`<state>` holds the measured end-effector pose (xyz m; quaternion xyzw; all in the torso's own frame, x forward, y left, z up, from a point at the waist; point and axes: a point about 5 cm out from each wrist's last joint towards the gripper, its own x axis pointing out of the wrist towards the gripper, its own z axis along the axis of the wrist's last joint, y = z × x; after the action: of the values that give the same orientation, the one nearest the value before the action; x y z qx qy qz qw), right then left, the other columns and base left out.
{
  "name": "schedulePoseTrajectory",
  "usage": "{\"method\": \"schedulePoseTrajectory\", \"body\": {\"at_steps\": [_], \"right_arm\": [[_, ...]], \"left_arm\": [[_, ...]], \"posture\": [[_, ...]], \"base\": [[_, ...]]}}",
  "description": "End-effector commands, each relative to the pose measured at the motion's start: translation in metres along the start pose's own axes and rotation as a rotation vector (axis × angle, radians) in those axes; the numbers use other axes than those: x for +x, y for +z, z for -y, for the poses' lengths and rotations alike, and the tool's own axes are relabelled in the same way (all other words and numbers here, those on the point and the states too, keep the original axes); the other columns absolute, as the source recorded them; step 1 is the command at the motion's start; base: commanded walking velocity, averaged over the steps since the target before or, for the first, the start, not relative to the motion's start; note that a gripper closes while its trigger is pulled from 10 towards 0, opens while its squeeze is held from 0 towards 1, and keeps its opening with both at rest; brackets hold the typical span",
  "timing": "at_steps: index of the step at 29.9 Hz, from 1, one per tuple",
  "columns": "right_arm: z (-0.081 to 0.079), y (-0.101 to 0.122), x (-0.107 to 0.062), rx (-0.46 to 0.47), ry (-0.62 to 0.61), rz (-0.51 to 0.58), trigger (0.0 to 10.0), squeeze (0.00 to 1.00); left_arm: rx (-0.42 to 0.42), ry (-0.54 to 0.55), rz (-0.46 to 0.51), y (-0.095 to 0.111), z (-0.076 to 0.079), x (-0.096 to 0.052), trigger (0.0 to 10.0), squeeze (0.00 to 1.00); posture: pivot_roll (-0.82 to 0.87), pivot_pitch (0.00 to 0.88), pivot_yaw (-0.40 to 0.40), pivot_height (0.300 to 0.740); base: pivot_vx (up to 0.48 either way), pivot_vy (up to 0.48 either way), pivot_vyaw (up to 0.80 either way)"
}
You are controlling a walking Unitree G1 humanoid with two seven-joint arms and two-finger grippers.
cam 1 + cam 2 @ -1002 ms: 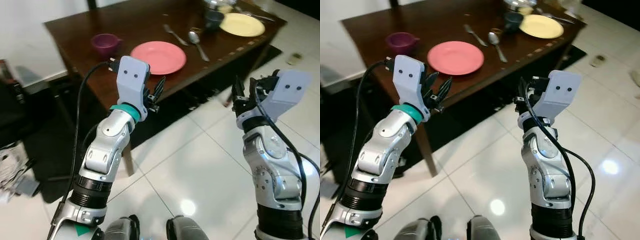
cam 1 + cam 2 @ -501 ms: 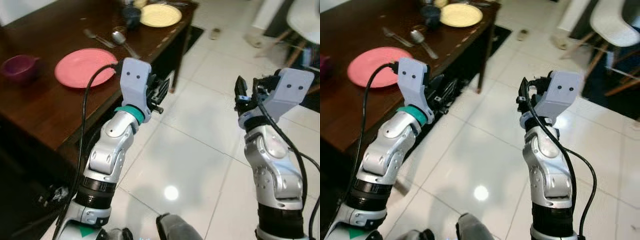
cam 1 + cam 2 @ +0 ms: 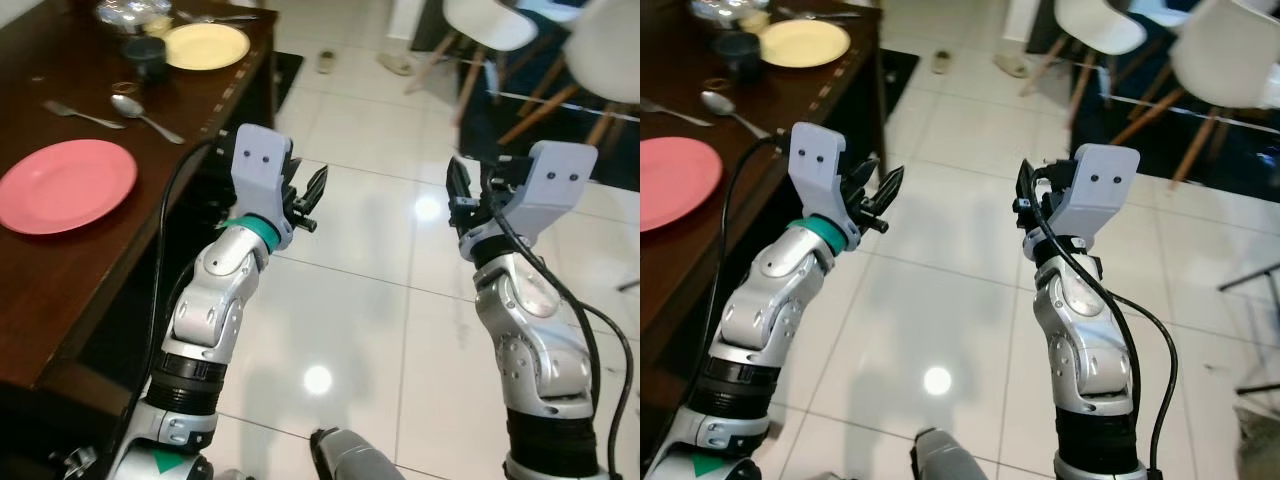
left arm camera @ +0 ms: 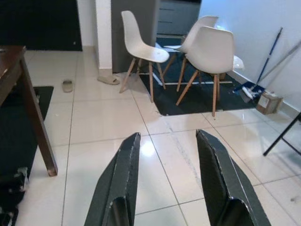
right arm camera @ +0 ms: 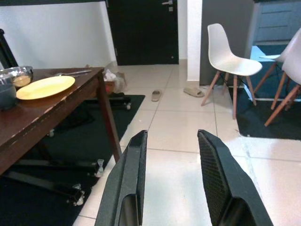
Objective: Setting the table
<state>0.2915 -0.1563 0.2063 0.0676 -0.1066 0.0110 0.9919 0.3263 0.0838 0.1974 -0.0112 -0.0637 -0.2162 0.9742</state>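
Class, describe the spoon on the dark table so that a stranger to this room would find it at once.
Start at the dark wooden table on the robot's left. Between the pink plate nearer the robot and the yellow plate at the far end lies the spoon, beside a fork. Its rounded bowl sets it apart from the pronged fork.

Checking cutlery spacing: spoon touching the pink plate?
Apart. Left eye view shows bare dark table between the spoon and the pink plate.

the pink plate (image 3: pixel 670 182) and fork (image 3: pixel 670 112) run off the picture's edge; the bowl's (image 3: pixel 132 13) contents are unclear.
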Motion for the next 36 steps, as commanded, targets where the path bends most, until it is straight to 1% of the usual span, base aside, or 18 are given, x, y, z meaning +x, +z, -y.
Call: {"method": "schedulePoseTrajectory", "body": {"at_steps": [1, 4, 7, 9, 10, 11, 12, 13, 14, 15, 16, 20, 25, 26, 27, 29, 33, 36], "right_arm": [[-0.001, -0.007, -0.002, -0.005, 0.012, -0.026, 10.0, 0.00], [-0.003, -0.027, -0.003, -0.023, 0.031, -0.087, 10.0, 0.00], [0.001, -0.039, -0.004, -0.038, 0.020, -0.126, 10.0, 0.00], [0.011, -0.065, -0.008, -0.067, -0.005, -0.207, 10.0, 0.00], [0.011, -0.065, -0.008, -0.067, -0.005, -0.207, 10.0, 0.00], [0.015, -0.077, -0.010, -0.086, -0.012, -0.246, 10.0, 0.00], [0.015, -0.077, -0.010, -0.086, -0.012, -0.246, 10.0, 0.00], [0.019, -0.092, -0.014, -0.113, -0.014, -0.291, 10.0, 0.00], [0.022, -0.102, -0.017, -0.140, -0.014, -0.323, 10.0, 0.00], [0.022, -0.102, -0.017, -0.140, -0.014, -0.323, 10.0, 0.00], [0.024, -0.110, -0.020, -0.161, -0.013, -0.346, 10.0, 0.00], [0.033, -0.134, -0.029, -0.237, -0.032, -0.408, 10.0, 0.00], [0.037, -0.144, -0.037, -0.238, -0.059, -0.441, 10.0, 0.00], [0.040, -0.158, -0.050, -0.222, -0.091, -0.493, 10.0, 0.00], [0.040, -0.158, -0.050, -0.222, -0.091, -0.493, 10.0, 0.00], [0.040, -0.171, -0.061, -0.226, -0.092, -0.532, 10.0, 0.00], [0.039, -0.180, -0.066, -0.235, -0.082, -0.549, 10.0, 0.00], [0.034, -0.190, -0.072, -0.257, -0.032, -0.582, 10.0, 0.00]], "left_arm": [[0.012, 0.015, -0.030, -0.009, -0.003, -0.001, 10.0, 0.00], [0.139, 0.133, -0.089, -0.030, -0.023, -0.012, 10.0, 0.00], [0.187, 0.174, -0.124, -0.041, -0.032, -0.020, 10.0, 0.00], [0.222, 0.228, -0.205, -0.068, -0.040, -0.039, 10.0, 0.00], [0.222, 0.228, -0.205, -0.068, -0.040, -0.039, 10.0, 0.00], [0.233, 0.242, -0.249, -0.082, -0.042, -0.050, 10.0, 0.00], [0.233, 0.242, -0.249, -0.082, -0.042, -0.050, 10.0, 0.00], [0.240, 0.258, -0.303, -0.099, -0.043, -0.062, 10.0, 0.00], [0.237, 0.276, -0.342, -0.110, -0.045, -0.072, 10.0, 0.00], [0.237, 0.276, -0.342, -0.110, -0.045, -0.072, 10.0, 0.00], [0.230, 0.291, -0.369, -0.118, -0.047, -0.080, 10.0, 0.00], [0.132, 0.327, -0.427, -0.138, -0.052, -0.096, 10.0, 0.00], [0.120, 0.316, -0.448, -0.146, -0.050, -0.101, 10.0, 0.00], [0.131, 0.329, -0.478, -0.153, -0.053, -0.106, 10.0, 0.00], [0.131, 0.329, -0.478, -0.153, -0.053, -0.106, 10.0, 0.00], [0.153, 0.330, -0.518, -0.162, -0.056, -0.114, 10.0, 0.00], [0.158, 0.325, -0.546, -0.170, -0.055, -0.120, 10.0, 0.00], [0.105, 0.327, -0.575, -0.179, -0.052, -0.124, 10.0, 0.00]], "posture": [[-0.12, 0.000, 0.035, 0.740], [-0.10, 0.000, 0.028, 0.740], [-0.09, 0.000, 0.023, 0.740], [-0.05, 0.000, 0.000, 0.740], [-0.05, 0.000, 0.000, 0.740], [-0.05, 0.000, 0.000, 0.740], [-0.05, 0.000, 0.000, 0.740], [-0.02, 0.000, -0.013, 0.740], [0.00, 0.000, -0.025, 0.740], [0.00, 0.000, -0.025, 0.740], [0.01, 0.000, -0.032, 0.740], [0.03, 0.000, -0.043, 0.740], [0.04, 0.000, -0.042, 0.740], [0.04, 0.000, -0.041, 0.740], [0.04, 0.000, -0.041, 0.740], [0.04, 0.000, -0.039, 0.740], [0.04, 0.000, -0.039, 0.740], [0.04, 0.000, -0.044, 0.740]], "base": [[0.000, 0.000, -0.80], [0.000, 0.000, -0.80], [0.000, 0.000, -0.80], [0.000, 0.000, -0.80], [0.000, 0.000, -0.80], [0.000, 0.000, -0.80], [0.000, 0.000, -0.80], [0.000, 0.000, -0.80], [0.000, 0.000, -0.80], [0.000, 0.000, -0.80], [0.000, 0.000, -0.80], [0.000, 0.000, -0.80], [0.000, 0.000, -0.80], [0.000, 0.000, -0.80], [0.000, 0.000, -0.80], [0.000, 0.000, -0.80], [0.000, 0.000, -0.80], [0.000, 0.000, -0.80]]}}
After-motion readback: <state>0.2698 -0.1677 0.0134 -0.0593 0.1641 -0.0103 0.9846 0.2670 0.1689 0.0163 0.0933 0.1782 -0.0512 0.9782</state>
